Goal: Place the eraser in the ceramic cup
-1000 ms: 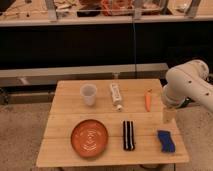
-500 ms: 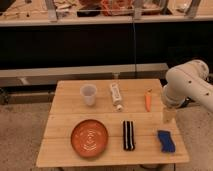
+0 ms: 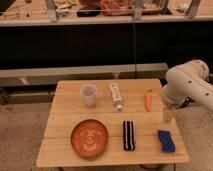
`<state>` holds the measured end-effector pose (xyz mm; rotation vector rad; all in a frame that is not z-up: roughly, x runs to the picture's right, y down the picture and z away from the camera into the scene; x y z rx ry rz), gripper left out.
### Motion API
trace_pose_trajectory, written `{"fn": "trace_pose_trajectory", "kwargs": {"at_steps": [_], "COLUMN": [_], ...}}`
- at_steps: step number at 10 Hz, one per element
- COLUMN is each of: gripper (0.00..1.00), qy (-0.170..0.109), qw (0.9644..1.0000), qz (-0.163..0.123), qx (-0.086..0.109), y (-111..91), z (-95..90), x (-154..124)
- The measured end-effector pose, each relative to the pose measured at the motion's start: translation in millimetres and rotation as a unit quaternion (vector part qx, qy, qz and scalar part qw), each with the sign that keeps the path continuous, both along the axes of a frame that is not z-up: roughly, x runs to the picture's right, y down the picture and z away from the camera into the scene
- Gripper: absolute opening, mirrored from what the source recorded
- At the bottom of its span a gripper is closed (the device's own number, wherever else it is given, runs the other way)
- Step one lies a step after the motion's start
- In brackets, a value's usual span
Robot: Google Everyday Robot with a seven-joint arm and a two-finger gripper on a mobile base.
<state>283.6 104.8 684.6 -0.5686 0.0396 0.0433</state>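
The eraser [image 3: 129, 135], a small black oblong block with pale stripes, lies lengthwise on the wooden table [image 3: 65, 125] near the front middle. The ceramic cup [image 3: 88, 94], whitish and tapered, stands upright at the back left of the table. My gripper [image 3: 169, 116] hangs from the white arm at the table's right side, well right of the eraser and high above the table. It holds nothing that I can see.
A round orange plate [image 3: 89, 138] lies front left beside the eraser. A white tube [image 3: 116, 95] and an orange carrot-like item [image 3: 148, 100] lie at the back. A blue wavy-edged block [image 3: 166, 140] sits front right. A dark shelf unit [image 3: 100, 45] stands behind.
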Motion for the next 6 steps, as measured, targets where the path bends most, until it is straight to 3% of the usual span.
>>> {"fn": "trace_pose_trajectory", "kwargs": {"at_steps": [4, 6], "gripper": [0.8, 0.8], "qy": [0.0, -0.012], "qw": [1.0, 0.9999], "qz": [0.0, -0.009], "qx": [0.0, 0.0], "y": [0, 6], "z": [0.1, 3.2], "x": [0, -13]}}
